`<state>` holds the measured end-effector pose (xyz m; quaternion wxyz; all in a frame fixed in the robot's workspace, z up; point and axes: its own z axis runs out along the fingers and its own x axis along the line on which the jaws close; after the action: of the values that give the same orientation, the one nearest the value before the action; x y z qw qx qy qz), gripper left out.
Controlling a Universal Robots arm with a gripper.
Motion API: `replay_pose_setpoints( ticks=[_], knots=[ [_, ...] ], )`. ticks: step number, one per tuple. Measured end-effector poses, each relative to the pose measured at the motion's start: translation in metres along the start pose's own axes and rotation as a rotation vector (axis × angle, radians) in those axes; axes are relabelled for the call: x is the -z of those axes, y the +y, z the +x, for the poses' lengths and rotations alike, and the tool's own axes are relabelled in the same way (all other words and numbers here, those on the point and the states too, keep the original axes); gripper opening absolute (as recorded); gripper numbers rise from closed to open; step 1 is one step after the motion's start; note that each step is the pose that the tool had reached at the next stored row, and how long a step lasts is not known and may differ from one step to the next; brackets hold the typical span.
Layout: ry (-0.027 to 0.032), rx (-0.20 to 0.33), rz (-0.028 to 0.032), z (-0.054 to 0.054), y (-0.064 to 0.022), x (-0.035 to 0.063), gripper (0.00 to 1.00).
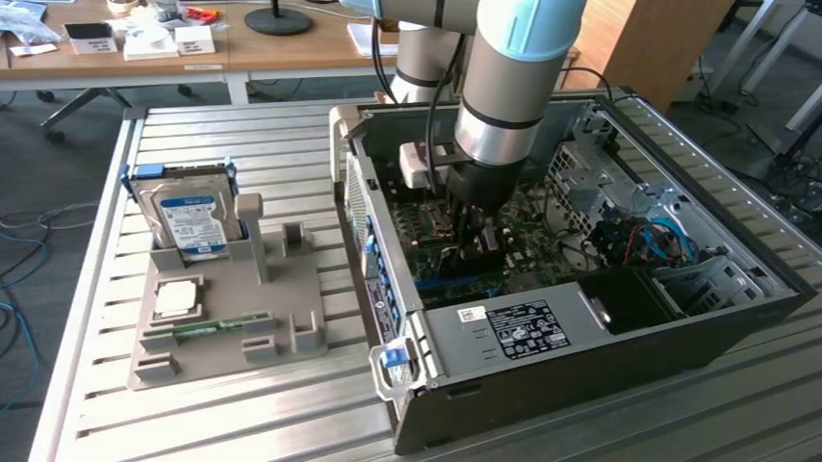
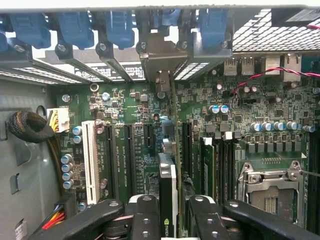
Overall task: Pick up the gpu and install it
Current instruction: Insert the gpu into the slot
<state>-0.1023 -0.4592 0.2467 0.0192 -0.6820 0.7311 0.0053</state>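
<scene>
The gpu [image 2: 168,192] stands edge-on over the green motherboard [image 2: 132,107], in line with a dark expansion slot. Its pale metal bracket [image 2: 161,60] sits at the rear slot openings of the computer case [image 1: 719,318]. My gripper [image 2: 170,217] straddles the card's top edge. One black finger [image 2: 145,215] lies close against the card, while a narrow gap shows between the card and the other finger. In the exterior view my gripper [image 1: 469,245] reaches straight down into the open case.
A grey fixture tray [image 1: 295,289] on the slatted table, at the exterior view's left, holds a silver hard drive [image 1: 192,221], a processor [image 1: 176,296] and a memory stick [image 1: 206,327]. The power supply [image 1: 526,332] and cable bundles [image 2: 30,127] crowd the case interior.
</scene>
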Motion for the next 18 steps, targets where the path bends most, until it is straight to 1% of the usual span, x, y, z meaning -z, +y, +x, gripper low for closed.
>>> replay_pose_setpoints(
  ticks=[7,18],
  knots=[
    [-0.0001,0.000,-0.0001,0.0001,0.0000,-0.0009,0.27],
    [-0.0018,0.000,0.0004,0.0004,0.0015,-0.0011,0.27]
  ],
)
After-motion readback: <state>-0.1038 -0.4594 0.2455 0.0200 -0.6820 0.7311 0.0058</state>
